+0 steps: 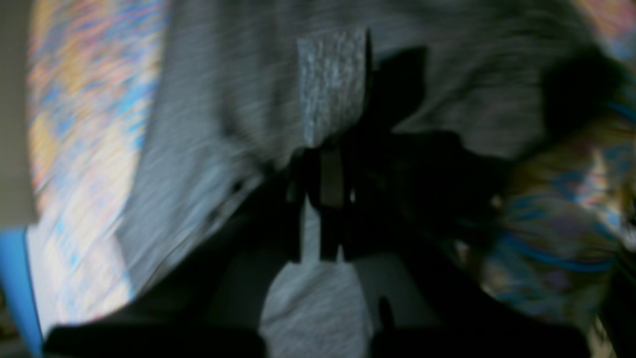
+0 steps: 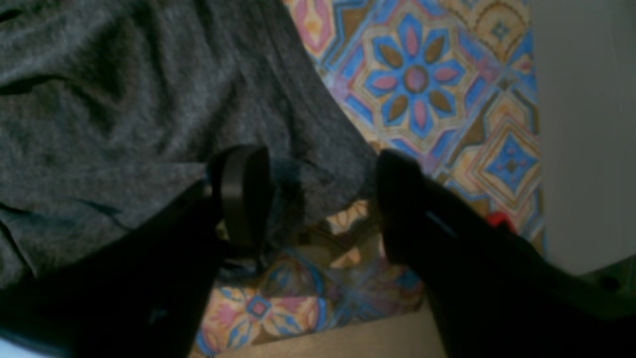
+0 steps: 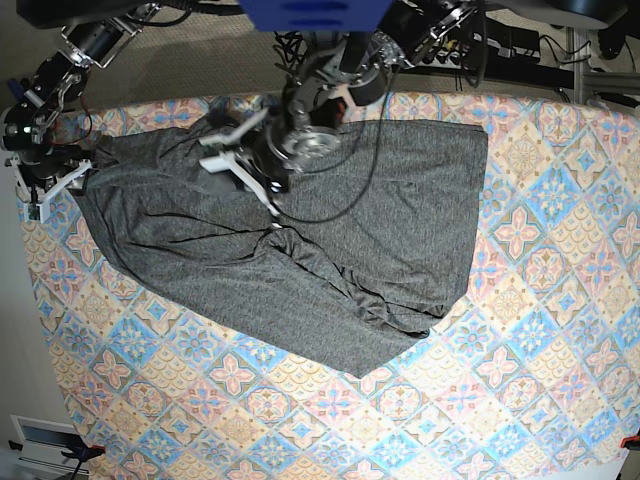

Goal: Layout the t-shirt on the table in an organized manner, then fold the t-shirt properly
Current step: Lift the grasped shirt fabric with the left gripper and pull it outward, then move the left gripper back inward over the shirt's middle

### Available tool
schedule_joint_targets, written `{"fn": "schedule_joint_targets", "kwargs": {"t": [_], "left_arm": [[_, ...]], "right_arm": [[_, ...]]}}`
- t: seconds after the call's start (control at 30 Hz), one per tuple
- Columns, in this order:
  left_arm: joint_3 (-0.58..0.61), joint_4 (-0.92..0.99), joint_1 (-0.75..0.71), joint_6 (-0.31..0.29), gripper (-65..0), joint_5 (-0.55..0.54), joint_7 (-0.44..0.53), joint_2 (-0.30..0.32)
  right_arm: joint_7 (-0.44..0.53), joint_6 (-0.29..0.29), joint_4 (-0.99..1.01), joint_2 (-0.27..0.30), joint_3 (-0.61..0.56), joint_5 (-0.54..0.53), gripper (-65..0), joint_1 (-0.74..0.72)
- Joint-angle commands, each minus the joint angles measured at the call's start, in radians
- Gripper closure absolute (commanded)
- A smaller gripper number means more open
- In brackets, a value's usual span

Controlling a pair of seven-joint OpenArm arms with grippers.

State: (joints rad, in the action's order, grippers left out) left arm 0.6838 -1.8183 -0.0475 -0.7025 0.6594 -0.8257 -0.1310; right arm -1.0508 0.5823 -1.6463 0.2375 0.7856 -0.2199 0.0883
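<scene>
The dark grey t-shirt lies spread and wrinkled across the tile-print table, with a bunched ridge near its middle. My left gripper reaches down from the top centre and is shut on a pinch of the t-shirt behind and left of that ridge. The left wrist view is motion-blurred, with the left gripper closed against grey t-shirt cloth. At the t-shirt's far left edge my right gripper stands open. In the right wrist view the right gripper straddles the t-shirt hem over the table.
The table's left edge runs just beside the right gripper, with beige floor beyond it. Cables and equipment sit behind the table's far edge. A small red object shows near the table edge.
</scene>
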Motion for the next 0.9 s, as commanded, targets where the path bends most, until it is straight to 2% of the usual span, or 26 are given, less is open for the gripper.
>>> {"fn": "schedule_joint_targets", "kwargs": {"t": [0.0, 0.27, 0.43, 0.67, 0.87], "left_arm": [[-0.019, -0.034, -0.005, 0.004, -3.9, -0.003, 0.016, -0.017], [-0.194, -0.103, -0.064, 0.004, -3.8, -0.002, 0.016, 0.011], [-0.368, -0.143, -0.107, 0.004, -3.9, -0.007, 0.016, 0.027], [-0.514, -0.143, -0.133, 0.004, -3.8, -0.014, 0.022, 0.084], [-0.663, -0.14, -0.131, 0.004, -3.8, -0.014, 0.024, 0.089]], "right_arm": [[0.016, 0.0, -0.016, 0.021, 0.004, -0.008, -32.9, -0.009], [0.016, 0.0, -0.019, 0.021, 0.004, -0.008, -32.9, -0.009], [0.016, 0.0, -0.021, 0.021, 0.004, -0.008, -32.9, -0.006], [0.014, 0.0, -0.021, 0.021, 0.004, -0.008, -32.9, -0.006], [0.014, 0.0, -0.021, 0.021, 0.004, -0.008, -32.9, -0.006]]}}
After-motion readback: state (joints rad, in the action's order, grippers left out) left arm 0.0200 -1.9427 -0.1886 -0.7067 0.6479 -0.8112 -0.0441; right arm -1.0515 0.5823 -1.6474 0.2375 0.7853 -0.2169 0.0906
